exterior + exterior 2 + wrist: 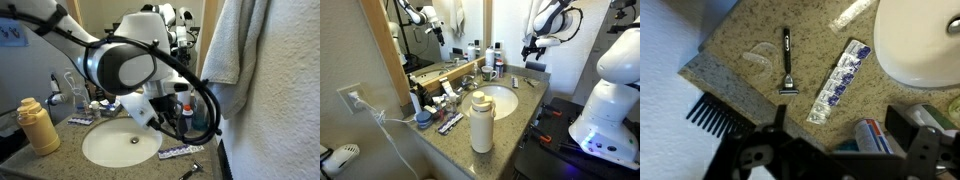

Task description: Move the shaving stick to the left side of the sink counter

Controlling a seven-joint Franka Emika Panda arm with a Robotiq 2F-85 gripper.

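The shaving stick (787,62) is a slim black razor with a lighter head. It lies on the speckled sink counter (815,40) near the counter's edge, next to a flat blue-and-white strip of small packets (840,80). In an exterior view the shaving stick (190,170) lies in front of the white basin (120,145). My gripper (840,140) hovers above the counter with its two fingers wide apart and nothing between them. The razor is ahead of the fingers, apart from them. In an exterior view the gripper (531,50) hangs above the far end of the counter.
A black comb (715,115) overhangs the counter edge. A clear plastic piece (760,55) lies beside the razor. A red-white-blue bottle stands beside a mug. A yellow bottle (38,125), a chrome tap (78,95) and a hanging towel (260,60) surround the basin. A cream bottle (480,122) stands on the near counter.
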